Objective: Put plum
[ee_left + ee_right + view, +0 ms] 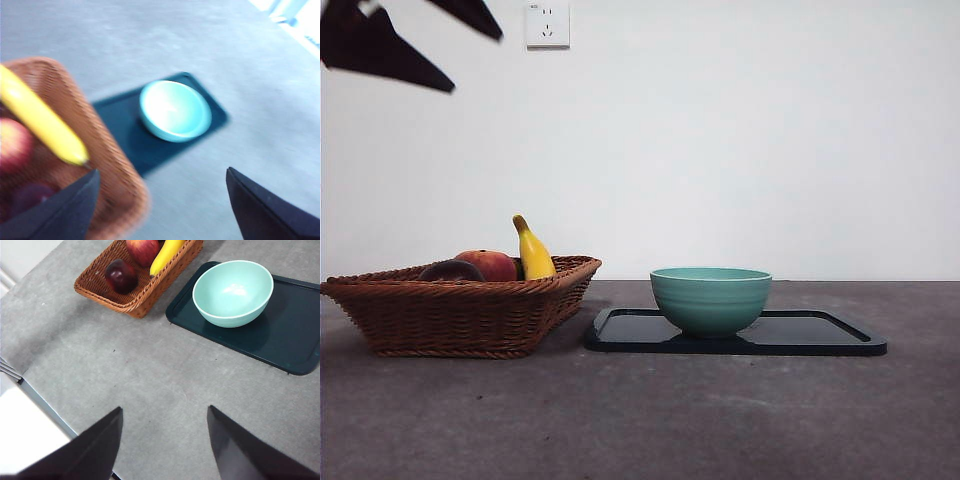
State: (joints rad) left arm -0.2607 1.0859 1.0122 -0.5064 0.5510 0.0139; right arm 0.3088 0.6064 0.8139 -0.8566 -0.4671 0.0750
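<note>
Round glossy dark maroon plum sits in the woven brown wicker basket beside the red apple, left gripper above it, jaws spread and empty, likely drawing away; right gripper waits over the counter, spread.

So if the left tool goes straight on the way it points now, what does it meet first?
Probably the wicker basket rim, or bare table just beside it. The left tool is open and the picture is blurred, so depth is uncertain.
</note>
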